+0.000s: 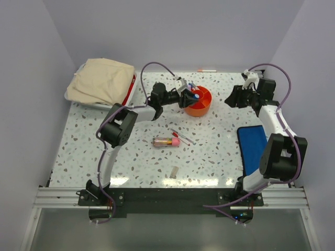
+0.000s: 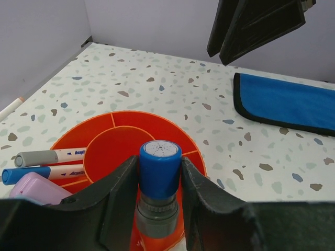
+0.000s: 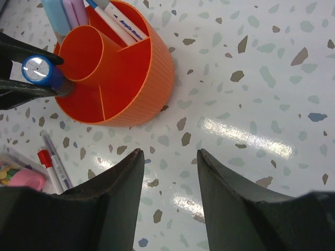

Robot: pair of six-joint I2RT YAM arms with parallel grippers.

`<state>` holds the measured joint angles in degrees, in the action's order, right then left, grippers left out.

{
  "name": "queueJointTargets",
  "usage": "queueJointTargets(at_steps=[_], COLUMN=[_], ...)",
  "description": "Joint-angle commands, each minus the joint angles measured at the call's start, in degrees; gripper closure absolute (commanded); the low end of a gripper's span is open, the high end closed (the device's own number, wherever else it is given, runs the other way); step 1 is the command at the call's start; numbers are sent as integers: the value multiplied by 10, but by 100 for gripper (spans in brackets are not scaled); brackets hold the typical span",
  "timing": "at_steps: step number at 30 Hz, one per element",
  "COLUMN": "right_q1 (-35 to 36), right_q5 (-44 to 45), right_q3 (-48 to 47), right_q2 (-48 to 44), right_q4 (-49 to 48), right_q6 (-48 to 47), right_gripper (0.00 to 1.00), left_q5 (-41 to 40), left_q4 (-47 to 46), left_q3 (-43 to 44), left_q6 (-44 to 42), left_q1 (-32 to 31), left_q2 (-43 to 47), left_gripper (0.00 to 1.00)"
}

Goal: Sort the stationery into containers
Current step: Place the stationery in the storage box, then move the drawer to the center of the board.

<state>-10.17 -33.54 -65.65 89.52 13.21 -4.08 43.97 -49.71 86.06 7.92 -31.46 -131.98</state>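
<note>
- Placement step: left gripper was clamped on upright blue marker over the rim of orange tub.
- Right gripper hung open and empty beside the tub.
- Next probably needed: lower, release; clear tube and red-tipped pen lay outside the tub.

The left gripper blocks the orange tub at 9 o'clock, pinching a blue marker over the rim. At 3 o'clock there is bare table up to the right gripper, its fingers apart. A clear tube and thin pens lie at 7 o'clock. The blue mat lies at 4 o'clock. The cloth bundle fills the 10 o'clock corner.
</note>
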Motion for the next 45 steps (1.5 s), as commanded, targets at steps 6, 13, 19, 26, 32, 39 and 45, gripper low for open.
queueJointTargets(at_steps=[6,13,19,26,32,39,45], right_q1=[-2,-2,-2,-2,-2,-2,-2], right_q5=[-10,-14,-23,-31,-47,-52,-28], right_q3=[-25,-16,-12,-2,-10,-22,-31], right_q2=[9,1,-8,-12,12,8,2], right_q4=[-20,-20,-7,-23,-26,-7,19], right_q6=[-2,-1,-19,-23,-11,-4,6], right_gripper=[51,51,51,51,51,50,50], left_q5=[2,1,94,27,-65,-99,-171], left_q4=[-46,-51,157,940,1046,914,811], left_q3=[-39,-57,-121,-63,-131,-238,-278], left_q6=[-19,-15,-149,-585,-487,-263,-84], left_q1=[11,22,45,38,2,-77,-105], left_q2=[56,96,256,353,364,440,452], left_gripper=[55,48,43,41,43,40,40])
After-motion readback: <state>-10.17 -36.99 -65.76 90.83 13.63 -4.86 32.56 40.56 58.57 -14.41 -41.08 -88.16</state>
